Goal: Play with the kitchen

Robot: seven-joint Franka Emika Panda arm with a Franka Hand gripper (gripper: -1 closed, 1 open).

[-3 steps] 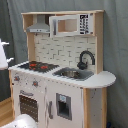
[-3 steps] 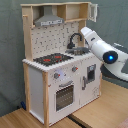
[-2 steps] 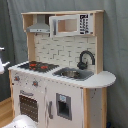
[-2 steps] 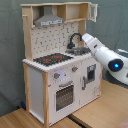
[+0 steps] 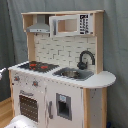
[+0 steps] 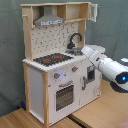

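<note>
At the second exterior view's right, your arm [image 6: 107, 64] reaches in toward the sink end of the kitchen [image 6: 57, 65], but its claw is hidden behind the arm's own white links, so you cannot tell whether it is apart or together. The kitchen stands upright on the wood tabletops, black faucet [image 6: 75, 40] beside the red-ring stove [image 6: 52, 59]. You appear to be in the approach; next, pick one part, perhaps the faucet, and line up on it.
</note>
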